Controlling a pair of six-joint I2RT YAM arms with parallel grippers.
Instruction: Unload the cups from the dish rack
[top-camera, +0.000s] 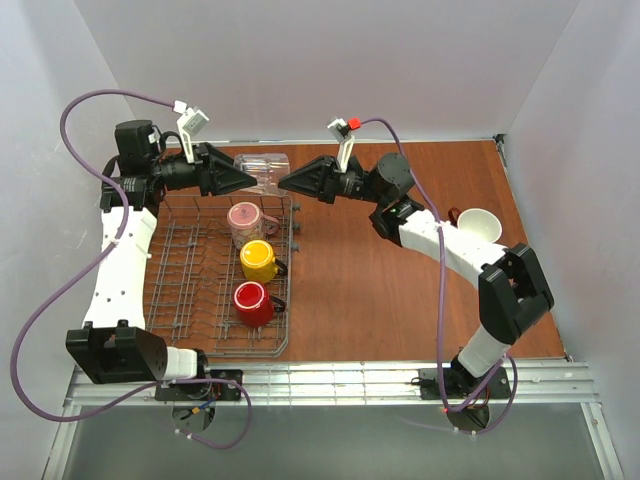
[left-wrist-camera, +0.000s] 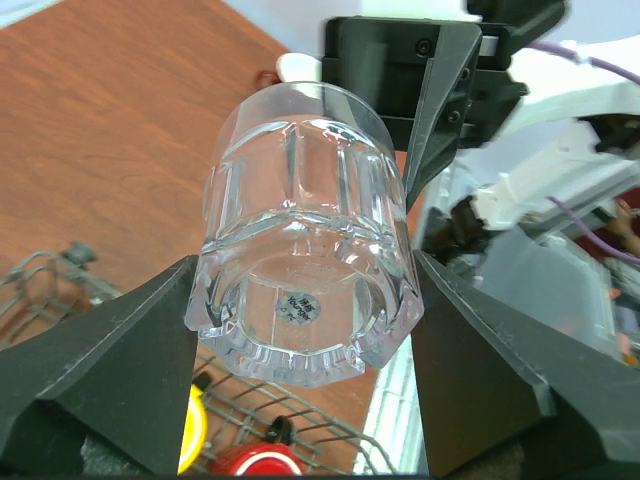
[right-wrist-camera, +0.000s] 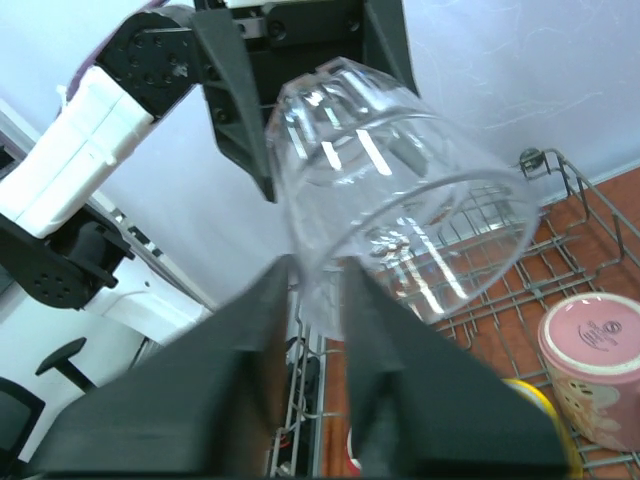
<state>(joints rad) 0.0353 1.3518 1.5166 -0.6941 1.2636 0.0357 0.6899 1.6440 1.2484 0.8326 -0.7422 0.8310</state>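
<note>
Evidently the job is about half done: the white cup (top-camera: 480, 224) stands on the brown wooden table (top-camera: 360, 280) well to the right of the grey wire dish rack (top-camera: 190, 290), while the pink spotted mug (top-camera: 244, 216), yellow mug (top-camera: 258, 258) and glossy red mug (top-camera: 250, 300) sit in the rack's right-hand row. The clear ribbed glass tumbler (top-camera: 262, 170) hangs above the rack's far right corner, its base clamped in the left claw (top-camera: 250, 178). The right claw (top-camera: 283, 182) stands narrow astride the rim wall; whether it grips I cannot tell. The round sticker (left-wrist-camera: 298, 308) on the tumbler's base and the printed mark (right-wrist-camera: 592, 345) on the pink mug are unreadable.
</note>
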